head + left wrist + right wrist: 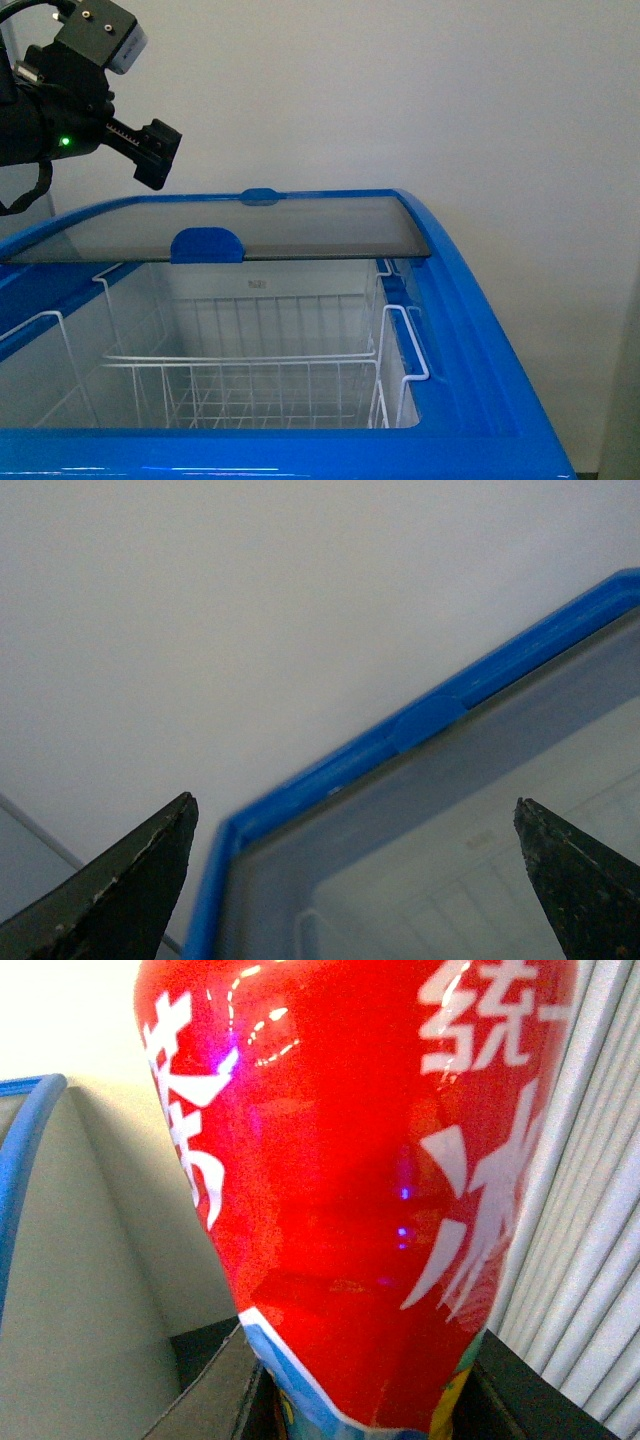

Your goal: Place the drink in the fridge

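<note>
**Red drink in right gripper, fridge open, left gripper raised**

Red drink (340, 1160) with white Chinese lettering fills the right wrist view, label close to the lens. It sits between the right gripper (360, 1415) fingers, which are clamped on its lower part. A blue rim edge shows beside it and a white ribbed panel (590, 1260) behind. Drink and right arm are not seen in the front view.

The fridge (480, 330) is a white chest with a blue top rim, right in front of the robot. Its glass lid (300, 230) lies over the far part, blue handle (207, 246) on its near edge, so the near part is uncovered. A white wire basket (280, 380) hangs inside and looks bare as far as it shows.

The left gripper (152, 152) hangs in the air at far left, above the fridge's far left corner, touching nothing. In the left wrist view its jaws stand wide apart with nothing between them, the blue rim and glass lid below. A plain white wall (450, 100) stands behind.
</note>
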Robot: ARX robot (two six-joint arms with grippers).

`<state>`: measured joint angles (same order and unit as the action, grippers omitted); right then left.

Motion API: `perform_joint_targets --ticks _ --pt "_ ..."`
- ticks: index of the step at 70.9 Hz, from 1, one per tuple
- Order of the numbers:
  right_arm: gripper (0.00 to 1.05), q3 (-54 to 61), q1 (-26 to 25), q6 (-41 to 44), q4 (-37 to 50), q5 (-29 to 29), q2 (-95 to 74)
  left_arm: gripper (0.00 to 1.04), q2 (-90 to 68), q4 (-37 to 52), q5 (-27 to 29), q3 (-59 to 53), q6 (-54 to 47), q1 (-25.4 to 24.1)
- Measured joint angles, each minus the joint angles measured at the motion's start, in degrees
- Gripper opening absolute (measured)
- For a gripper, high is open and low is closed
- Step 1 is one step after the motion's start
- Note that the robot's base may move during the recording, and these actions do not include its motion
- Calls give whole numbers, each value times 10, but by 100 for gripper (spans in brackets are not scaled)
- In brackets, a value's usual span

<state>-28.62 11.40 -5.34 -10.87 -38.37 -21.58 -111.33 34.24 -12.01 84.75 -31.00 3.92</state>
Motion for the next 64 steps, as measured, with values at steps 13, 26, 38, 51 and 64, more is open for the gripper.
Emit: perform_joint_targets --ticks 13,26,38,51,64 --pt "35 0 0 0 0 -1 0 97 112 -99 -43 -95 217 3" --pt "35 0 0 0 0 0 0 97 293 -132 -117 -231 372 -18" --pt "35 0 0 0 0 -1 0 88 464 -140 -46 -387 408 -53" --pt "35 -39 -65 107 -122 234 -14 44 744 -158 118 -665 326 -41" --pt "35 -95 -104 301 -2 423 -181 3 800 -148 120 -735 318 -40"
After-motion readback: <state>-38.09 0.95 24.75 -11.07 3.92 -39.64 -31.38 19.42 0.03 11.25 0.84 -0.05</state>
